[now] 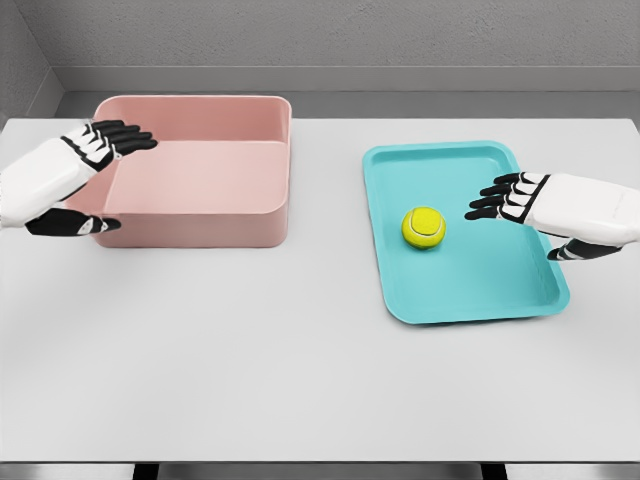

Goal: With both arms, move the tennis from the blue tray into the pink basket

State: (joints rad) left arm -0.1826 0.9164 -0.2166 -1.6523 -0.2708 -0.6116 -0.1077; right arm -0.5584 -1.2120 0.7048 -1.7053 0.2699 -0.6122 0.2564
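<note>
While nothing is held by either hand, white table fills most of the view, grey wall and floor strip at the far edge. Pink basket sits on the far left part of the table, rectangular, upright, nothing visible inside. Blue tray lies flat on the right side, well apart from the basket, long axis running near to far, slightly skewed. Left hand comes in from the left edge and sits over the basket's left wall, fingers extended and loosely spread over the far-left corner, thumb pointing right along the outside of the near-left corner; cannot tell if it touches the rim. Right hand comes in from the right edge over the tray's right half, fingers stretched toward the left, spread, thumb hanging lower, gripping nothing. Tennis ball rests in the tray, left of centre, just beside the right fingertips but apart from them.
</note>
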